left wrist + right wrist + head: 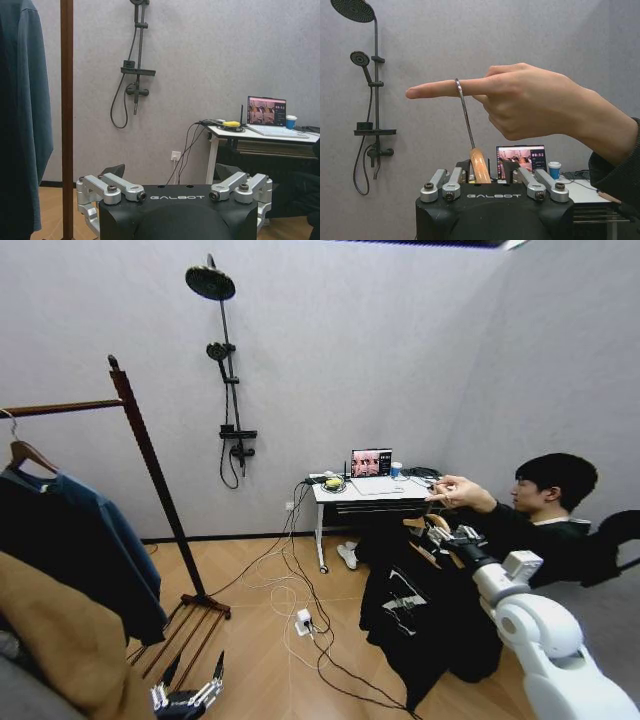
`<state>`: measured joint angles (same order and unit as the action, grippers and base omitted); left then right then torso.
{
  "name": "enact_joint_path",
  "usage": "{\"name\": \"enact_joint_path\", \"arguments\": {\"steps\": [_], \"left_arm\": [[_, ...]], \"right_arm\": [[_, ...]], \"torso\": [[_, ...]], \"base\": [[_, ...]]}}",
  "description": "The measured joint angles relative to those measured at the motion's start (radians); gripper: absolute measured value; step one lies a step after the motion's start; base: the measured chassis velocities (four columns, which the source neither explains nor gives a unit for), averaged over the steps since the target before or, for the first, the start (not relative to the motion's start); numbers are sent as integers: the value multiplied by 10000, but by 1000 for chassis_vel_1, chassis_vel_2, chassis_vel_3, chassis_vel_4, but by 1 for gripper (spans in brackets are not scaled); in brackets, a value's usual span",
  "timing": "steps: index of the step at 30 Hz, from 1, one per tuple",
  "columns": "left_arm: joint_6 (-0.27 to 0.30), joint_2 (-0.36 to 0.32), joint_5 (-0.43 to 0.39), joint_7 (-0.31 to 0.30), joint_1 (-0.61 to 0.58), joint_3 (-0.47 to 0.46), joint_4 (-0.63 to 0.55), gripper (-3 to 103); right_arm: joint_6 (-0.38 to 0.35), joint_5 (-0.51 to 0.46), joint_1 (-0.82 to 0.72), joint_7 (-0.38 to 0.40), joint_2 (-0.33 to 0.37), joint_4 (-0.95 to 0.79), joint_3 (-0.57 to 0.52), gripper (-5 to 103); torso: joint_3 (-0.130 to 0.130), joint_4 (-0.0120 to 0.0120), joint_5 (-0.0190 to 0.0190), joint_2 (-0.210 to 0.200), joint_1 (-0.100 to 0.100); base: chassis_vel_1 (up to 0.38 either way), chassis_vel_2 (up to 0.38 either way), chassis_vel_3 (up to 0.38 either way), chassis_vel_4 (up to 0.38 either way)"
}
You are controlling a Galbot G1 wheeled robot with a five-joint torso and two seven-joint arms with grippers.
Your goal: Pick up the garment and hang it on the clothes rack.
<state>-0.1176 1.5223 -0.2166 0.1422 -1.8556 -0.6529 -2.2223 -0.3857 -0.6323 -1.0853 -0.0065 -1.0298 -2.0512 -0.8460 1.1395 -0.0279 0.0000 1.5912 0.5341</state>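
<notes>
Right tool [491, 172] is closing on the light wooden hanger [480, 165] of the thin black T-shirt [415, 610], whose hook hangs on a person's finger [437, 90]. Left tool [185, 698] is low, jaws spread and empty, near the dark red-brown wooden clothes rack [150, 455].

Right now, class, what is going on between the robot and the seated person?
A seated person's hand holds up the black T-shirt on a light wooden hanger, its metal hook looped over an outstretched finger. The right gripper has reached the hanger's neck, fingers on either side of it. The left gripper hangs low, open, near the base of the dark red-brown wooden clothes rack.
</notes>
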Motion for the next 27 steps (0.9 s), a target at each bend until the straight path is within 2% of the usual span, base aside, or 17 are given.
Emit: {"name": "enact_joint_path", "arguments": {"steps": [1,2,4,5,6,8,19,27], "left_arm": [[0,0,0,0,0,0,0,100],[0,0,0,0,-1,0,0,100],[0,0,0,0,0,0,0,100],[0,0,0,0,0,0,0,100],[0,0,0,0,0,0,0,100],[0,0,0,-1,0,-2,0,100],[0,0,0,0,0,0,0,100],[0,0,0,0,0,0,0,100]], "right_arm": [[0,0,0,0,0,0,0,41],[26,22,30,0,-20,29,44,30],[38,35,44,7,-28,40,67,30],[69,90,64,31,-33,45,100,19],[69,90,64,31,-33,45,100,19],[130,205,69,75,-40,42,137,10],[673,342,-460,165,-300,-378,-2,10],[1250,792,-1364,-252,-792,-624,-120,10]], "torso": [[0,0,0,0,0],[0,0,0,0,-1],[0,0,0,0,0],[0,0,0,1,-1],[0,0,0,1,-1],[0,0,0,0,0],[-1,0,0,0,-1],[-1,0,0,0,-1]], "base": [[0,0,0,0],[0,0,0,0],[0,0,0,0],[0,0,0,0],[0,0,0,0],[0,0,0,0],[0,0,0,0],[0,0,0,0]]}}
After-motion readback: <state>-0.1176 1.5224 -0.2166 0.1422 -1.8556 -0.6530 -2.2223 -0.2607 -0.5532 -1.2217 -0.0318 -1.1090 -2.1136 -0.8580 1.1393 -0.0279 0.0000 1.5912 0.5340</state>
